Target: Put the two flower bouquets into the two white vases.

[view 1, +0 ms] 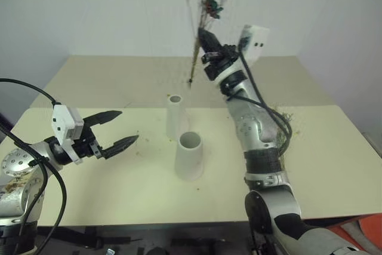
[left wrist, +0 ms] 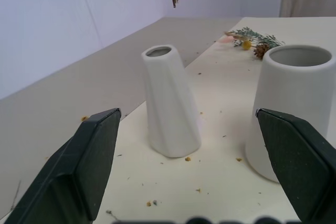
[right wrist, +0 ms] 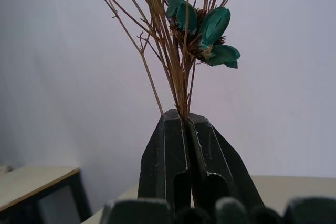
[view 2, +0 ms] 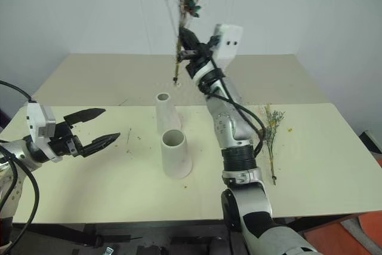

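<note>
Right claw [view 1: 206, 36]: black fingers pressed together, clamped on the brown stems of the bushy yellow-orange dried bouquet [view 1: 210, 4]; raised high above the cream bench [view 1: 89, 177] and pointing upward.
Yellow-orange bouquet: stands nearly upright in the right claw, orange and yellow heads with teal petals above the fingers, stem ends [view 1: 191, 79] hanging below the claw, in the air over the far part of the bench, above and a little behind the tall vase.
Left claw [view 1: 116, 129]: black fingers spread apart, holding nothing, hovering low over the bench and pointing toward the two vases.
Tall slim matte white vase [view 1: 175, 117]: upright on the bench, narrow mouth bare, ahead of the left claw, below the right claw.
Short wide matte white vase [view 1: 190, 156]: upright, broad round mouth bare, just beside the tall one and nearer the robot.
Slim teal-green sprig with pine cone and yellow ball [view 2: 270, 129]: lies flat on the bench, well apart from both claws, on the robot's right of the vases.
</note>
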### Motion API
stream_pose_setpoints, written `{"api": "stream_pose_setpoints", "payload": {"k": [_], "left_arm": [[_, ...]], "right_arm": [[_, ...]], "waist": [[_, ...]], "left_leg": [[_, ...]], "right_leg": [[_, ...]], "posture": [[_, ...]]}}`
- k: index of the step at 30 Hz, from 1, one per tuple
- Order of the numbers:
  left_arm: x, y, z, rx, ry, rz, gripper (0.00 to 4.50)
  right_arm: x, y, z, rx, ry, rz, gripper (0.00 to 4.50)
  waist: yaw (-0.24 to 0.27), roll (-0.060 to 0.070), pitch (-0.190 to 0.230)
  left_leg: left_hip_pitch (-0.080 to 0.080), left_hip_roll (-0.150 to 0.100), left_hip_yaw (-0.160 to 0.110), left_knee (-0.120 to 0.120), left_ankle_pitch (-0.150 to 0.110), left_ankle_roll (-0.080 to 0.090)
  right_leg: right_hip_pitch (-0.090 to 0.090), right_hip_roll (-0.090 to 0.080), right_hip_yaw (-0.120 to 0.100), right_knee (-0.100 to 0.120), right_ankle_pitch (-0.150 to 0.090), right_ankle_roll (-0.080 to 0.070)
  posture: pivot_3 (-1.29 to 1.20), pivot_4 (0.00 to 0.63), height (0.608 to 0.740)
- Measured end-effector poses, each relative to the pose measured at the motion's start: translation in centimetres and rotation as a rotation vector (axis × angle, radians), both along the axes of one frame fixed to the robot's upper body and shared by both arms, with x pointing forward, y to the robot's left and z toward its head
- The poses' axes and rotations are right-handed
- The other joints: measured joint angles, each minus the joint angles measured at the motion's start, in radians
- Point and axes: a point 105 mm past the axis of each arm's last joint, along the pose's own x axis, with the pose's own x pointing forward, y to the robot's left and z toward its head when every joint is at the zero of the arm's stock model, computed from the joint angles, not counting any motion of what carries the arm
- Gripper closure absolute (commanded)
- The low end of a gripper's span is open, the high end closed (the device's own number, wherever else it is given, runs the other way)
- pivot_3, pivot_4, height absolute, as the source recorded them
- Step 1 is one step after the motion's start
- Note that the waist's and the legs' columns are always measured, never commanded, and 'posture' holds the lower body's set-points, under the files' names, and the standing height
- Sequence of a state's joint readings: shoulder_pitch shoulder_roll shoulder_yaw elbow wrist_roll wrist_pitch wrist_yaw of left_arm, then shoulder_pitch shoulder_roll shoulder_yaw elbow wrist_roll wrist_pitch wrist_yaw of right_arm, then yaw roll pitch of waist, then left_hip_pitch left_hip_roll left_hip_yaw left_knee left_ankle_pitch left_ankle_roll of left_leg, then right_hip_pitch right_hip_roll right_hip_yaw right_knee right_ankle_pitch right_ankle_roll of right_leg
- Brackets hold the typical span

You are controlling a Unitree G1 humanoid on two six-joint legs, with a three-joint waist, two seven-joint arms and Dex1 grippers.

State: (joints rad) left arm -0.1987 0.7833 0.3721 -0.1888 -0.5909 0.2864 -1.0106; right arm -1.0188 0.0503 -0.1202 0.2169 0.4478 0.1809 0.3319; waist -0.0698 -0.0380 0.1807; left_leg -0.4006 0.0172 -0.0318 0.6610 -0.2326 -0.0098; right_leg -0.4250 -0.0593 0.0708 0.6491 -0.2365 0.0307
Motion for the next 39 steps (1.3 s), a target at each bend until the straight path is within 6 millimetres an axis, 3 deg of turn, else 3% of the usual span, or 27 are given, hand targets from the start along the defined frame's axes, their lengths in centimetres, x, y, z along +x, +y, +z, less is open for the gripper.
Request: {"api": "stream_pose_setpoints", "payload": {"k": [11, 20, 39], "left_arm": [[0.1, 0.3, -0.4, -0.005, 0.013, 0.019, 0.0], [-0.1, 0.2, -0.6, -0.001, 0.02, 0.023, 0.0], [-0.4, -0.1, -0.9, -0.004, 0.028, 0.039, 0.0]], "right_arm": [[0.5, 1.9, -2.0, -0.081, -0.011, 0.187, 4.46], [1.9, 2.6, -2.9, -0.098, 0.008, 0.203, 4.46], [3.1, 3.6, -4.4, -0.153, -0.003, 0.181, 4.46]], "waist": [[0.0, 0.0, 0.0], [-0.001, 0.0, 0.0], [-0.001, 0.001, 0.0]], "left_leg": [[0.0, 0.0, 0.0, 0.0, 0.0, 0.0], [0.0, 0.0, 0.0, 0.0, 0.0, 0.0], [0.0, 0.0, 0.0, -0.001, 0.0, 0.0]], "right_leg": [[0.0, 0.0, -0.001, 0.0, 0.0, 0.0], [0.0, 0.0, -0.001, 0.0, 0.0, 0.0], [0.0, 0.0, -0.001, 0.0, 0.0, 0.0]], "posture": [[0.0, 0.15, 0.74], [0.0, 0.15, 0.74], [0.0, 0.15, 0.74]]}}
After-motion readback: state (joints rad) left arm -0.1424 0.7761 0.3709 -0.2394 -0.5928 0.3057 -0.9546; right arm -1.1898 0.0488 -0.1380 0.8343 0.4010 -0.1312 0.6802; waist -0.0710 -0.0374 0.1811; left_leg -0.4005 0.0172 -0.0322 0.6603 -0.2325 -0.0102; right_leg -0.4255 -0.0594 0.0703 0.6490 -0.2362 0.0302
